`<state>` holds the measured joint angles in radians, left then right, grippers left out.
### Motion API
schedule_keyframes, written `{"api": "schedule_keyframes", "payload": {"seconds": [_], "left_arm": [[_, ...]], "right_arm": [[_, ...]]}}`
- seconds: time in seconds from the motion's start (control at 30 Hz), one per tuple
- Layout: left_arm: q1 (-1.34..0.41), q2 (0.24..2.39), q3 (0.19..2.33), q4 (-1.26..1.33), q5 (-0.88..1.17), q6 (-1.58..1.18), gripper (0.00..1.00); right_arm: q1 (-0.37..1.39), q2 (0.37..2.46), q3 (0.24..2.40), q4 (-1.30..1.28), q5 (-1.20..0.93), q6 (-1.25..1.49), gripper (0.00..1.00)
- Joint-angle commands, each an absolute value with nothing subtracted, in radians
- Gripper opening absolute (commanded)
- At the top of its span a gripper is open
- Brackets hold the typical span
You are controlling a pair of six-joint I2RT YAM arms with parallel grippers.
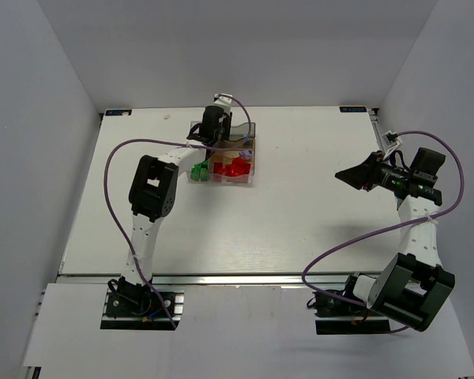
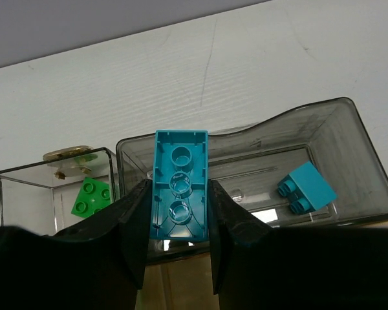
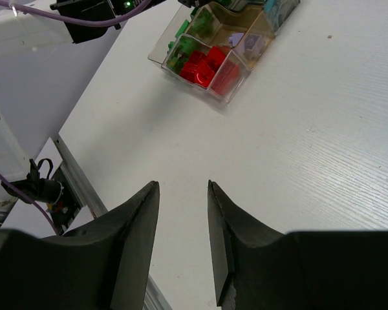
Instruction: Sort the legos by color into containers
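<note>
My left gripper [image 2: 179,187] is shut on a long light blue lego [image 2: 180,184], held underside-up over the long compartment of the clear brown-tinted tray [image 2: 368,165]. A second light blue lego [image 2: 305,187] lies in that compartment. A green lego [image 2: 90,197] sits in the compartment to the left. From above, the left gripper [image 1: 213,125] hangs over the tray's [image 1: 251,175] far side, with green legos [image 1: 199,170] and red legos [image 1: 231,167] inside. My right gripper [image 3: 183,185] is open and empty above bare table, far right of the tray [image 3: 236,90].
The white table [image 1: 300,229] has grey walls on three sides. Purple cables loop from both arms. A metal rail runs along the table's near edge [image 1: 245,278]. A lilac lego [image 3: 252,44] lies in a tray compartment in the right wrist view.
</note>
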<state>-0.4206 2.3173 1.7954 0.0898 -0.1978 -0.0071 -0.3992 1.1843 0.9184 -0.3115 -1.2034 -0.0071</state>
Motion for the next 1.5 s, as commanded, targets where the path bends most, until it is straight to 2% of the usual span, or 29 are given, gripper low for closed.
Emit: {"api": "schedule_keyframes", "payload": {"seconds": [0.0, 0.13, 0.17, 0.27, 0.47, 0.57, 0.6, 0.63, 0.67, 0.7, 0.73, 0.77, 0.8, 0.83, 0.87, 0.9, 0.93, 0.97, 1.07, 1.13, 1.17, 1.27, 1.47], "left_arm": [[-0.411, 2.258, 1.783, 0.114, -0.19, -0.002, 0.12], [-0.411, 2.258, 1.784, 0.106, -0.193, -0.005, 0.39], [-0.411, 2.255, 1.786, 0.104, -0.196, -0.006, 0.57], [-0.411, 2.249, 1.793, 0.097, -0.199, -0.005, 0.75], [-0.411, 2.215, 1.81, 0.084, -0.187, -0.009, 0.82], [-0.411, 2.158, 1.809, 0.083, -0.163, -0.037, 0.8], [-0.411, 2.111, 1.806, 0.08, -0.141, -0.05, 0.73], [-0.411, 2.085, 1.786, 0.078, -0.093, -0.079, 0.66], [-0.411, 2.054, 1.786, 0.078, -0.092, -0.095, 0.52], [-0.411, 2.019, 1.745, 0.08, -0.062, -0.115, 0.38], [-0.411, 1.935, 1.714, 0.087, -0.01, -0.136, 0.17], [-0.411, 1.892, 1.677, 0.09, 0.035, -0.178, 0.1], [-0.411, 1.849, 1.596, 0.098, 0.067, -0.198, 0.07], [-0.411, 1.803, 1.551, 0.106, 0.122, -0.219, 0.09], [-0.411, 1.717, 1.504, 0.106, 0.149, -0.248, 0.16], [-0.411, 1.669, 1.462, 0.106, 0.172, -0.264, 0.3], [-0.411, 1.628, 1.374, 0.1, 0.217, -0.278, 0.6], [-0.411, 1.544, 1.33, 0.094, 0.236, -0.296, 0.69], [-0.411, 1.429, 1.165, 0.052, 0.279, -0.299, 0.88], [-0.422, 1.318, 1.074, 0.038, 0.287, -0.295, 0.92], [-0.422, 1.281, 0.983, 0.04, 0.281, -0.282, 0.98], [-0.422, 1.157, 0.85, 0.022, 0.236, -0.224, 0.98], [-0.437, 0.98, 0.741, -0.023, 0.135, -0.117, 0.98]], "right_arm": [[-0.402, 1.178, 0.916, -0.284, -1.209, -0.008, 0.42], [-0.405, 1.173, 0.914, -0.282, -1.207, -0.008, 0.42], [-0.405, 1.172, 0.916, -0.282, -1.206, -0.008, 0.42], [-0.403, 1.17, 0.913, -0.282, -1.206, -0.008, 0.42], [-0.403, 1.172, 0.911, -0.282, -1.201, -0.008, 0.43], [-0.397, 1.167, 0.91, -0.282, -1.184, -0.008, 0.47], [-0.396, 1.166, 0.911, -0.284, -1.175, -0.017, 0.5], [-0.394, 1.164, 0.911, -0.282, -1.157, -0.028, 0.52], [-0.393, 1.164, 0.911, -0.284, -1.146, -0.028, 0.55], [-0.39, 1.161, 0.914, -0.287, -1.129, -0.043, 0.57], [-0.385, 1.161, 0.916, -0.29, -1.096, -0.049, 0.63], [-0.379, 1.16, 0.917, -0.294, -1.079, -0.057, 0.68], [-0.365, 1.161, 0.923, -0.305, -1.051, -0.083, 0.72], [-0.362, 1.163, 0.923, -0.31, -1.028, -0.097, 0.88], [-0.353, 1.163, 0.925, -0.327, -0.97, -0.112, 0.89], [-0.33, 1.163, 0.927, -0.337, -0.925, -0.132, 0.89], [-0.321, 1.163, 0.928, -0.344, -0.845, -0.167, 0.89], [-0.311, 1.161, 0.93, -0.354, -0.798, -0.187, 0.89], [-0.241, 1.146, 0.922, -0.354, -0.596, -0.245, 0.89], [-0.189, 1.12, 0.92, -0.351, -0.487, -0.267, 0.89], [-0.177, 1.109, 0.919, -0.348, -0.462, -0.271, 0.89], [-0.108, 1.08, 0.926, -0.348, -0.416, -0.255, 0.89], [-0.054, 1.046, 0.882, -0.258, -0.407, -0.08, 0.89]]}}
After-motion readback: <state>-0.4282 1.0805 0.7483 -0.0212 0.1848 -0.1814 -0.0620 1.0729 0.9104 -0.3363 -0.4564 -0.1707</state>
